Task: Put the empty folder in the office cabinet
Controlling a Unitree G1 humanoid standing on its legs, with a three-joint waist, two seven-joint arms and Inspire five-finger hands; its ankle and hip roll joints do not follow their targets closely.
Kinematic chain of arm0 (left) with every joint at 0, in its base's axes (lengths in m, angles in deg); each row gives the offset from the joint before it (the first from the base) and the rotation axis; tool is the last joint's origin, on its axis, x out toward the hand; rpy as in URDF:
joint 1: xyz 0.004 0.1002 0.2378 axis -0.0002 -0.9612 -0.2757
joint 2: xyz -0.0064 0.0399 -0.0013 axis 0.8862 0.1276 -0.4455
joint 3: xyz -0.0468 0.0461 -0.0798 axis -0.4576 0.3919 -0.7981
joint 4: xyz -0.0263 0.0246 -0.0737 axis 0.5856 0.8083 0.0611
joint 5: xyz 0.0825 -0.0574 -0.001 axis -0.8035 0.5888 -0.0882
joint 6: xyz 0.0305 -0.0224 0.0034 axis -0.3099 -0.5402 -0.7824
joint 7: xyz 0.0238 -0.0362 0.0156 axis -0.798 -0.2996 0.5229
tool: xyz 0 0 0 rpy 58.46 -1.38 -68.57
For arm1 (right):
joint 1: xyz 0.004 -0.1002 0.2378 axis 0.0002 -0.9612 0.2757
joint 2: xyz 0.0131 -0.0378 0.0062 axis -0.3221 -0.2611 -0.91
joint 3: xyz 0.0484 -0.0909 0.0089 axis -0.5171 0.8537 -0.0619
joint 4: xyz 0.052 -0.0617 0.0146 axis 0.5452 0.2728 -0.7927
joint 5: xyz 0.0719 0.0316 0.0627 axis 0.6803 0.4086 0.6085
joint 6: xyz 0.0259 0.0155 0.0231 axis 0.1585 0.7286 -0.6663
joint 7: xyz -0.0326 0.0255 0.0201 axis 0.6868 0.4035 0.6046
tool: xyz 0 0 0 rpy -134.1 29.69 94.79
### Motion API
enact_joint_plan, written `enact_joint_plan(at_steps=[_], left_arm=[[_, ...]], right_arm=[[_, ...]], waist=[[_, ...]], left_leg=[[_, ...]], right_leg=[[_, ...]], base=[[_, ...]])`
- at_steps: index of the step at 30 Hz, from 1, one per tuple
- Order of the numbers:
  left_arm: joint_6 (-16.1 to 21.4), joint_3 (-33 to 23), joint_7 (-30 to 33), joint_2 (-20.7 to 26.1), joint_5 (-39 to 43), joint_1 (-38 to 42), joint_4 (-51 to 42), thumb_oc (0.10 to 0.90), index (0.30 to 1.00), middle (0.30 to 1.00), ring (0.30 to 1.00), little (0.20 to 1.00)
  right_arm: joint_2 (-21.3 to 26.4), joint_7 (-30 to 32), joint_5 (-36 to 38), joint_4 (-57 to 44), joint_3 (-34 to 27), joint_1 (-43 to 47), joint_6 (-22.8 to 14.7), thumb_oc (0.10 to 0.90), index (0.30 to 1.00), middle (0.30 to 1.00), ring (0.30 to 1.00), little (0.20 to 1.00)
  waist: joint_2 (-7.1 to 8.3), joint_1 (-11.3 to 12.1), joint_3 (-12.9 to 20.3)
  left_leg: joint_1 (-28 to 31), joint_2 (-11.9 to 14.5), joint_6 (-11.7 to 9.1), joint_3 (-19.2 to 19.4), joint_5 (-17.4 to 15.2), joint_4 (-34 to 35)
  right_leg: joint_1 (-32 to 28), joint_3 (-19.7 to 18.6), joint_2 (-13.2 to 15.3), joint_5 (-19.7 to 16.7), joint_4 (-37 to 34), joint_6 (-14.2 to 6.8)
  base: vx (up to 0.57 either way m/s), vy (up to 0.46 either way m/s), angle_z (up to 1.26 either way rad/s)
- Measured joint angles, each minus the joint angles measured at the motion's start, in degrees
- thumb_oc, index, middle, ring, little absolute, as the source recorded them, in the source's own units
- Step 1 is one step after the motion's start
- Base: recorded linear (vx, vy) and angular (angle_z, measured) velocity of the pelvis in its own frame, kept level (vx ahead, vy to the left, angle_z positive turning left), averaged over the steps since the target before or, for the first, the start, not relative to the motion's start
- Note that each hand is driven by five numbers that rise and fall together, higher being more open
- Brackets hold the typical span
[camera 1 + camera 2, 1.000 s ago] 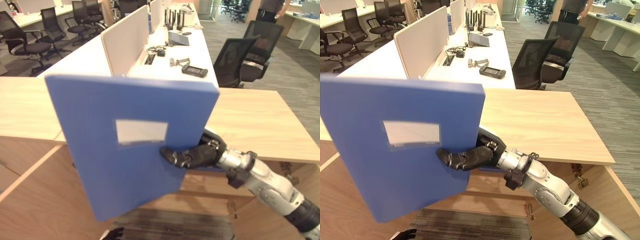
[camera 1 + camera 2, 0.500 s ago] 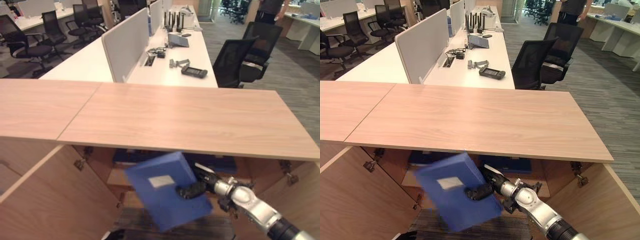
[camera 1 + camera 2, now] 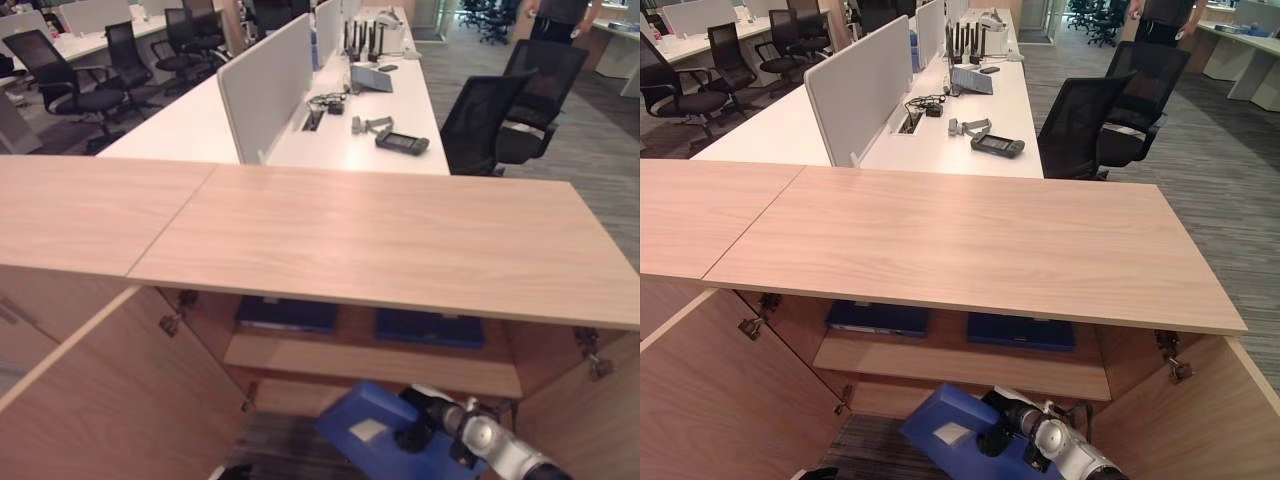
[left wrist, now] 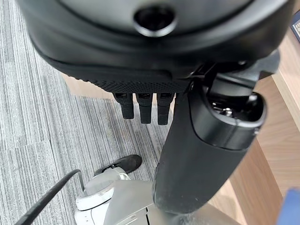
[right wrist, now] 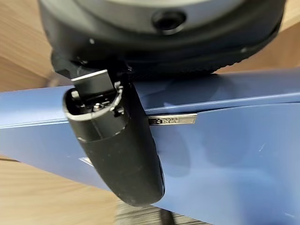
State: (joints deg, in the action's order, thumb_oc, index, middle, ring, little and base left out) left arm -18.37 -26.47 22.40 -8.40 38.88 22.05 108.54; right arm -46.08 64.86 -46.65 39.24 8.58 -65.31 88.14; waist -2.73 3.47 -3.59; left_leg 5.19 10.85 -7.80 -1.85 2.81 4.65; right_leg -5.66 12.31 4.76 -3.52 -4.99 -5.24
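The blue folder point(image 3: 372, 432) with a white label hangs low before the open wooden cabinet point(image 3: 372, 362), just under its shelf edge and tilted. My right hand point(image 3: 418, 434) is shut on the folder, its thumb point(image 5: 123, 154) lying across the blue cover point(image 5: 234, 159). Two other blue folders point(image 3: 288, 313) point(image 3: 430, 328) lie flat on the shelf. My left hand point(image 4: 143, 108) hangs over the grey carpet beside the cabinet with its fingers relaxed and nothing in them.
The wide wooden counter top point(image 3: 380, 235) overhangs the cabinet. Both cabinet doors stand open, the left door point(image 3: 100, 400) and the right door point(image 3: 1205, 425). Behind are white desks point(image 3: 330, 130), black office chairs point(image 3: 495, 110) and a person point(image 3: 1160, 15) far back.
The right hand has brought the folder down from in front of the camera to below the counter, and now lower still, under the shelf edge. The camera has shifted a little.
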Motion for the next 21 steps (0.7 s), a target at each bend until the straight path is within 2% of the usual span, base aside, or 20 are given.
enact_joint_plan(at_steps=[6,8,9,11,13,16,21], left_arm=[[0.0,1.2,0.0,0.0,0.1,0.0,0.3,0.8,0.9,0.9,0.9,0.9],[0.0,1.6,-0.1,0.0,0.1,-0.1,0.3,0.8,0.9,0.9,0.9,0.9],[0.0,1.7,-0.1,0.0,0.1,-0.1,0.3,0.8,0.9,0.9,0.9,0.9],[0.0,2.1,-0.1,0.0,0.2,0.0,0.3,0.8,0.9,0.9,0.9,0.9],[0.0,2.1,-0.1,0.0,0.2,-0.1,0.3,0.8,0.9,0.9,0.9,0.9],[0.0,3.8,-0.1,0.2,0.1,0.1,0.2,0.8,0.9,0.9,0.9,0.9],[-0.1,4.7,-0.1,0.3,0.0,0.2,0.0,0.8,0.9,0.9,0.9,0.9]], right_arm=[[-1.7,3.2,3.9,3.6,-3.6,-1.2,0.3,0.4,0.3,0.3,0.3,0.3],[-4.9,4.2,16.1,6.9,-10.6,-1.4,-0.1,0.4,0.3,0.3,0.3,0.3],[-5.2,4.2,18.8,6.9,-10.9,-1.4,-0.2,0.4,0.3,0.3,0.3,0.3],[-8.9,3.8,32.3,10.2,-16.0,-1.4,-0.6,0.4,0.3,0.3,0.3,0.3],[-9.7,4.3,37.3,10.6,-16.6,-1.4,-0.9,0.4,0.3,0.3,0.3,0.3],[-11.1,4.4,49.0,11.0,-19.3,-1.4,-1.5,0.4,0.3,0.3,0.3,0.3],[-11.3,4.9,60.1,11.0,-22.3,-1.3,-2.4,0.4,0.3,0.3,0.3,0.3]], waist=[[-0.64,-0.1,0.2],[-0.78,-0.1,0.3],[-0.81,-0.1,0.3],[-0.85,-0.1,0.3],[-0.92,-0.1,0.3],[-0.99,-0.1,0.3],[-1.03,-0.1,0.3]], left_leg=[[0.0,0.1,0.0,0.0,0.0,0.0],[0.0,0.1,0.0,0.0,0.0,0.0],[0.0,0.1,0.0,0.0,0.0,0.0],[-0.1,0.1,0.0,-0.1,0.0,0.0],[-0.1,0.0,0.0,0.0,0.0,0.0],[-0.1,0.0,0.0,0.0,0.0,0.0],[-0.1,0.0,0.0,0.0,0.0,0.0]], right_leg=[[0.0,0.0,-0.1,0.0,-0.2,0.1],[0.0,0.0,-0.1,0.0,-0.3,0.1],[0.0,0.0,-0.1,0.0,-0.3,0.1],[0.1,0.0,-0.1,0.0,-0.2,0.1],[0.1,0.0,0.0,0.0,-0.1,0.1],[0.1,0.0,0.0,0.0,-0.1,0.1],[0.1,0.0,0.0,0.0,-0.2,0.1]], base=[[0.0,0.0,0.0],[0.0,0.0,0.0],[0.0,0.0,0.0],[0.0,0.0,0.0],[0.0,0.0,0.0],[0.0,0.0,0.0],[0.0,0.0,0.0]])
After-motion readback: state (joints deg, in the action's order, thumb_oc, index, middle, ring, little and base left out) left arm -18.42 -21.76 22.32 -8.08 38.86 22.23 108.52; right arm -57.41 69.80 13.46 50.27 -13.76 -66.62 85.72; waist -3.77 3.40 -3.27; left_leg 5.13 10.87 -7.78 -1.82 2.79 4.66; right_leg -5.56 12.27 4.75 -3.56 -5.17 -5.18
